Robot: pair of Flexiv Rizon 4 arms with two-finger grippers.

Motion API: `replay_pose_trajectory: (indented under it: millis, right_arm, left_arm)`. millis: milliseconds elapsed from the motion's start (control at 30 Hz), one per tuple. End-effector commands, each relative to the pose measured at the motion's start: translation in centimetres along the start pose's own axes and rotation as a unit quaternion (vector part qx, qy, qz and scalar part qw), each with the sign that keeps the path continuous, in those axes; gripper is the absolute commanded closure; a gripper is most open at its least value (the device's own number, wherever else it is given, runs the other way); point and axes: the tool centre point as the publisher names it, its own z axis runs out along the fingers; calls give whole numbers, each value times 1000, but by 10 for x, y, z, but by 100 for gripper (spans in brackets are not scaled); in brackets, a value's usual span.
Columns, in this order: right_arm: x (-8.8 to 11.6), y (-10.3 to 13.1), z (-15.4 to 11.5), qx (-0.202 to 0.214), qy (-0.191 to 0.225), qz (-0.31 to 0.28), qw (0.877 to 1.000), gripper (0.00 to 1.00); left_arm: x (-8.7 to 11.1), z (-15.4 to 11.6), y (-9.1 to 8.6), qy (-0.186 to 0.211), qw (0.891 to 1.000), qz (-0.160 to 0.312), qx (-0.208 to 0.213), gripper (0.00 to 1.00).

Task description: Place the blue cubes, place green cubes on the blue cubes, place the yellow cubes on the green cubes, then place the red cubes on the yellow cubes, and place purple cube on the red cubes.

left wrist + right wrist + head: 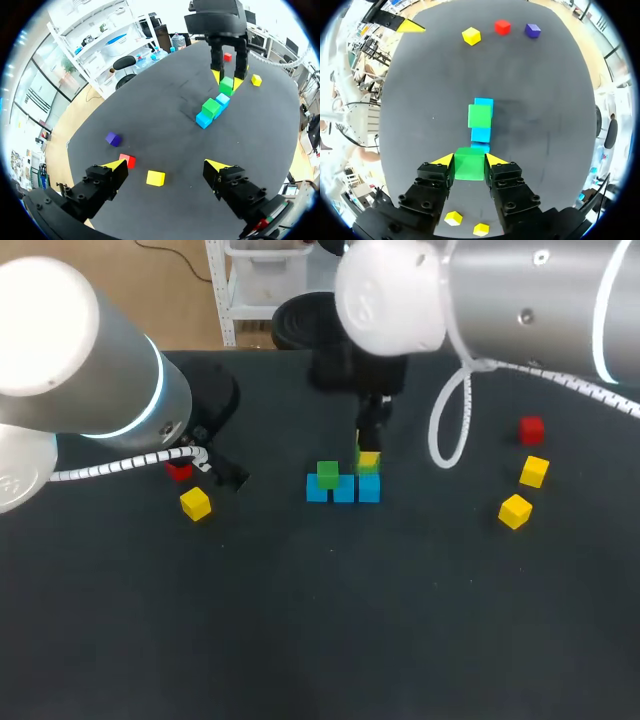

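Right fingers (445,160) clamp a green cube (469,168) squarely above the bare end blue cube (481,147) on the worktop (330,620), so straight down looks the call, while left fingers (116,167) hang spread, well off.

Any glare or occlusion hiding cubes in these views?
Head view: left arm hides the purple cube, part of a red cube; right hand masks the held green cube. Left wrist view shows the purple plainly, right wrist view the green; no glare.
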Motion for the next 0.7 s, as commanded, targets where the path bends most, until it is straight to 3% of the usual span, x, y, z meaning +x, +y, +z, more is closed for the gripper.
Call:
replay_pose_trajectory:
  millis: [33,300,700]
  right_arm:
    - [-2,6,8,17,5,-10,1000,100]
    - [5,14,13,55,7,-2,998,100]
    - [3,17,23,57,9,6,998,100]
  left_arm:
    - [0,0,1,-1,1000,0,1,0]
    - [0,0,1,-1,1000,0,1,0]
    - [0,0,1,-1,1000,0,1,0]
